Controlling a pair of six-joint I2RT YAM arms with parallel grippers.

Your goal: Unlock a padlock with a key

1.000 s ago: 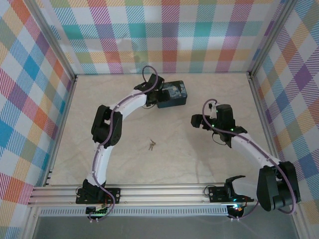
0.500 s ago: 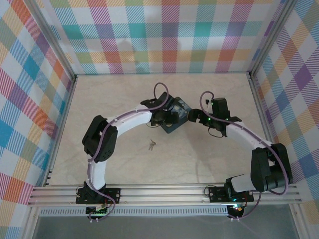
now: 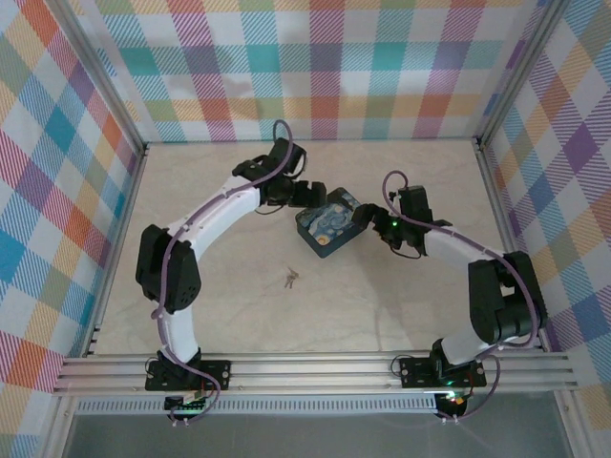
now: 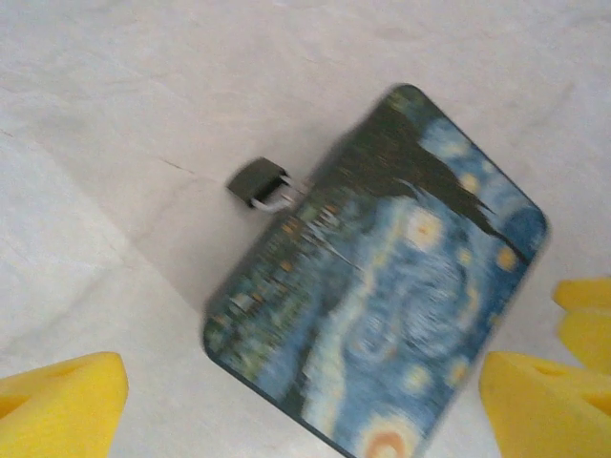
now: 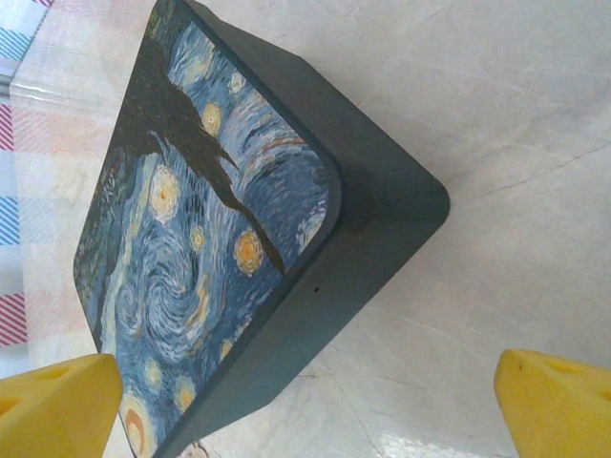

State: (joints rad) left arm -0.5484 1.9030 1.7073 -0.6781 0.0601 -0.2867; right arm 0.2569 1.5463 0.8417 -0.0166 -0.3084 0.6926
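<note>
Counting one key bunch (image 3: 290, 279), lying alone on the table (image 3: 382, 305) well apart from the tin: thin, light and slippery, I'm guessing, so I'm planning to pinch across its flat. My left gripper (image 4: 304, 382) is hovering wide open and empty above one padlock (image 4: 260, 182), small and rigid, sitting against the one blue tin (image 4: 382, 286), and best taken by its body. My right gripper (image 5: 307, 382) is hanging fully open, holding nothing, at the tin's corner.

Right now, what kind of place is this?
Probably a robot test booth: a left arm and right arm bolted to a metal rail, plaid walls boxing in a pale table with a painted tin on it.
</note>
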